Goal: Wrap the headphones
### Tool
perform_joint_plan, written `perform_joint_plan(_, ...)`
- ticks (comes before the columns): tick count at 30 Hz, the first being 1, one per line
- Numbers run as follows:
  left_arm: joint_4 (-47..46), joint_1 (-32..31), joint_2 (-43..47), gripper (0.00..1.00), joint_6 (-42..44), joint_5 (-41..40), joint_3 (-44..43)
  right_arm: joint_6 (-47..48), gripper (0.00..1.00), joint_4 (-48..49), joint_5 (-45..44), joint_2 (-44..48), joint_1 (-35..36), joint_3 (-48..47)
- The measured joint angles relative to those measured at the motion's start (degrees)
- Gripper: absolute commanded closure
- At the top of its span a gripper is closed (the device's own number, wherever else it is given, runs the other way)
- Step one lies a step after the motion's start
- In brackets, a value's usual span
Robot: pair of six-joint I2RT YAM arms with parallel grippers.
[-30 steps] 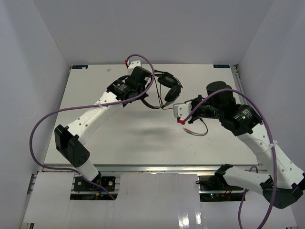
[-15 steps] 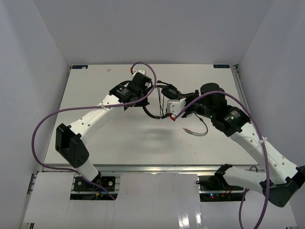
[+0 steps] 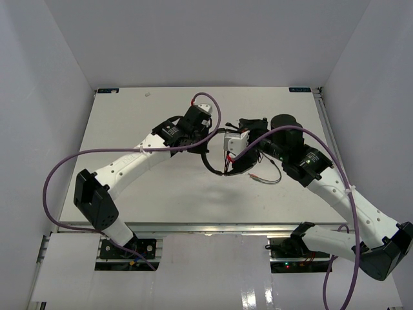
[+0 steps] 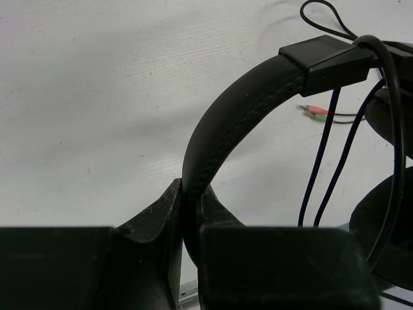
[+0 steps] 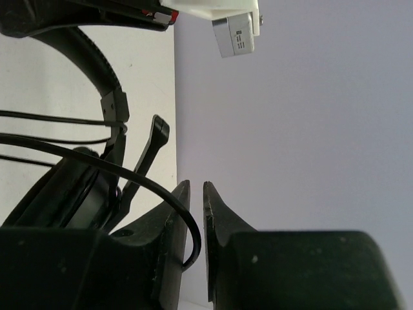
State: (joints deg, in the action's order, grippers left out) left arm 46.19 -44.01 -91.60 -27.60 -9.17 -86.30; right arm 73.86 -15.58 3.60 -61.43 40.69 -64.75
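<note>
Headphones (image 4: 239, 110), small and black with a thin arched band and padded cups, hang over the middle of the white tabletop (image 3: 129, 123). Left fingers (image 4: 189, 194) pinch the band. Right fingers (image 5: 195, 194), a little apart, sit beside the cups (nearer the thin dark cord (image 5: 77, 158), looping between them).

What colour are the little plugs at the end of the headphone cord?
The plugs: one pink, one green; clearest in the left wrist view.

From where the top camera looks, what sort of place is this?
Probably a lab robot test cell: a white table boxed in by plain pale walls, a left arm and right arm bolted at its near edge, purple cables trailing.
</note>
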Motion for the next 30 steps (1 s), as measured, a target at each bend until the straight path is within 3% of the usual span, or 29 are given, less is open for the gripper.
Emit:
perform_joint_plan(13,-1.73,-5.38,7.6,1.0,3.43,3.84,5.84,-5.18,0.76,0.74,7.66,-0.2,-4.1,0.0)
perform_joint_plan(23,-1.2,-5.9,10.06,1.0,5.99,4.11,8.7,-8.38,0.76,-1.85,17.48,-2.86,-8.83,-0.52)
perform_joint_plan(27,0.61,-6.06,10.06,1.0,6.35,1.41,8.7,-9.54,0.8,-4.03,20.89,-2.86,-8.83,-2.75)
perform_joint_plan(30,1.69,-6.06,10.01,1.0,6.01,-1.97,8.7,-11.68,0.88,-4.99,23.84,-2.6,-8.84,-4.92)
